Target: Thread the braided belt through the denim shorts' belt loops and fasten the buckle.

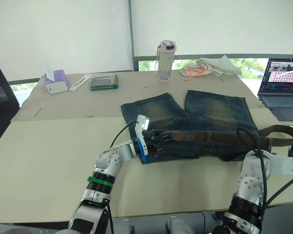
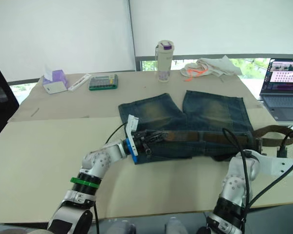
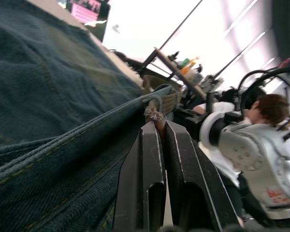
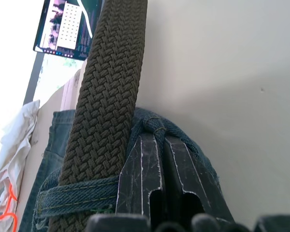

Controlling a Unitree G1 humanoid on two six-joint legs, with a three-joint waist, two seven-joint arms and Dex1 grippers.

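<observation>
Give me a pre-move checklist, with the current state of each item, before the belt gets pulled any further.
1. Left gripper shut on the belt tip: ok; the frayed end sits pinched between its fingers at the shorts' left edge.
2. Right gripper shut on the waistband: ok; denim is bunched between its fingers, beside the belt.
3. Belt under a belt loop: ok at the right end, where a denim strip crosses over the braid.
4. Every loop threaded: cannot tell; the middle of the waistband is too small to read.
5. Buckle position: cannot tell; the belt's free end trails off past the shorts' right side.
6. Shorts flat on the table: no; the legs lie flat, but the waistband is held up off it.
</observation>
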